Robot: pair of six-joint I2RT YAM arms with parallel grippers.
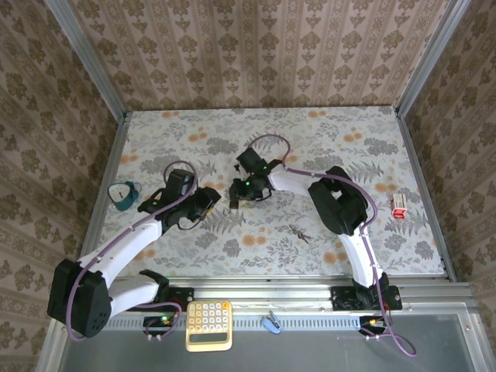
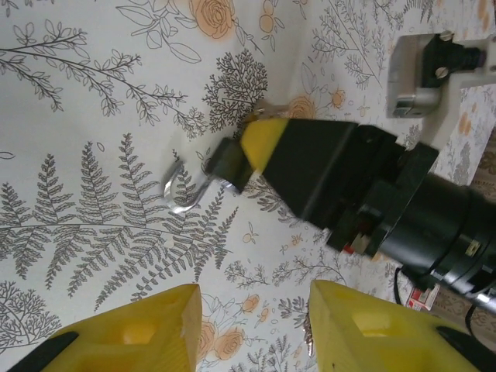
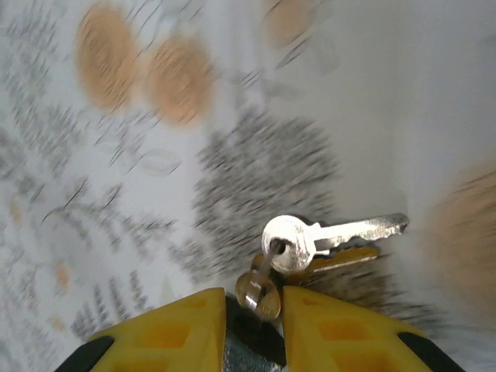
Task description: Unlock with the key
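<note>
At the far left of the floral table lies a teal ring, well apart from the rest. Next comes the left gripper, its yellow fingers spread with nothing between them, aimed at the padlock, which is held just above the cloth near the table's middle, a little left of centre. The padlock is small and dark-bodied. In the left wrist view its long axis runs roughly across the picture, and its silver shackle points left and slightly down, away from the fingers that hold it. The right gripper is pinched on that dark body. A brass-headed key stands out of the body between the yellow fingers, and a ring through its head carries a silver key. The silver key's blade points right and a touch upward, with another brass blade just under it. Further right a loose bunch of keys lies flat on the cloth, and near the right edge sits a red-and-white box — its print is too small to read.
</note>
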